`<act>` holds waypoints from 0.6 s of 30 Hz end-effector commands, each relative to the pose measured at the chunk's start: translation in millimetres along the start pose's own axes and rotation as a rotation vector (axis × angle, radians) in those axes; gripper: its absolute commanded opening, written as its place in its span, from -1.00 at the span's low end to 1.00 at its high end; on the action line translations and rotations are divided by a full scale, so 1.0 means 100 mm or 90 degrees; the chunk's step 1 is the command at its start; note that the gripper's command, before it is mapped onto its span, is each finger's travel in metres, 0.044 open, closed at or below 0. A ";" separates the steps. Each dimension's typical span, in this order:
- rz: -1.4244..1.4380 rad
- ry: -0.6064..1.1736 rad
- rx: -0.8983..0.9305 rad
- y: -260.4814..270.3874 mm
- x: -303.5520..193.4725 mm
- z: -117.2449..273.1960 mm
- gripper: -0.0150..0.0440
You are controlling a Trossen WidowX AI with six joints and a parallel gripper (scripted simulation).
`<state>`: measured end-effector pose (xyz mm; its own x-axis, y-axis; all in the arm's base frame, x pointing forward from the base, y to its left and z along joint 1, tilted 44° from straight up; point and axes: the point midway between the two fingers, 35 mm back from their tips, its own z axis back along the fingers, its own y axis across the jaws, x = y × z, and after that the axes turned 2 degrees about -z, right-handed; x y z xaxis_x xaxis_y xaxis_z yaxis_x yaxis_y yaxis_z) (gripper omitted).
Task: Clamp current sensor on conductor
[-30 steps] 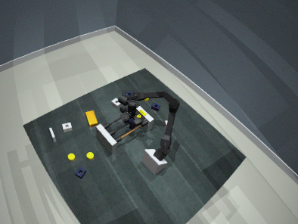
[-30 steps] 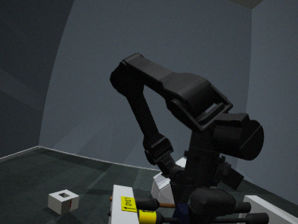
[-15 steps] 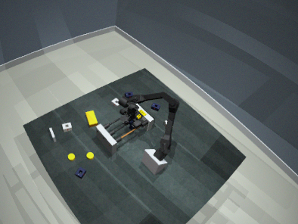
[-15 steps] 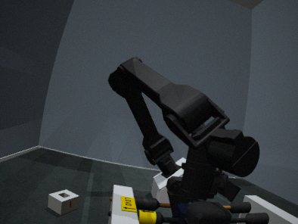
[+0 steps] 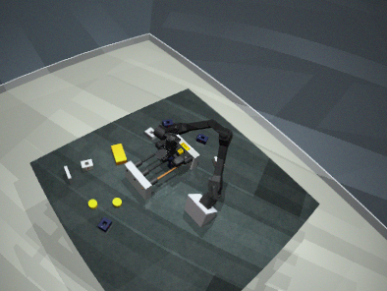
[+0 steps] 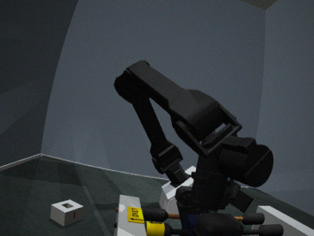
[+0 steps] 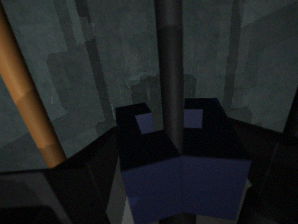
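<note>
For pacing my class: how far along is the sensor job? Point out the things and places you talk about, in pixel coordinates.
Done: the blue sensor (image 5: 171, 161) (image 6: 192, 219) (image 7: 185, 185) straddles a black conductor (image 7: 171, 65); its arrow isn't readable. In hand: its halves stand apart between the gripper's (image 5: 172, 158) (image 6: 192, 224) (image 7: 174, 125) fingers. Left: squeezing, latching, releasing.
</note>
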<state>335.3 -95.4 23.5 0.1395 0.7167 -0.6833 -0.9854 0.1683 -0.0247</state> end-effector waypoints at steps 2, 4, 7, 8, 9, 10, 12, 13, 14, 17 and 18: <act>-0.001 0.000 -0.002 -0.01 0.00 0.00 0.62; -0.001 0.000 -0.002 -0.01 0.00 0.00 0.57; -0.001 0.000 -0.002 -0.01 0.00 0.00 0.50; -0.001 0.000 -0.002 -0.01 0.00 0.00 0.48; -0.001 0.000 -0.002 -0.01 0.00 0.00 0.39; -0.001 0.000 -0.002 -0.01 0.00 0.00 0.30; -0.001 0.000 -0.002 -0.01 0.00 0.00 0.12; -0.001 0.000 -0.002 -0.01 0.00 0.00 0.04; -0.001 0.000 -0.002 -0.01 0.00 0.00 -0.05; -0.001 0.000 -0.002 -0.01 0.00 0.00 -0.32; -0.001 0.000 -0.002 -0.01 0.00 0.00 -0.41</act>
<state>335.3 -95.3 23.5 0.1394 0.7167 -0.6833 -0.9855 0.1682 -0.0247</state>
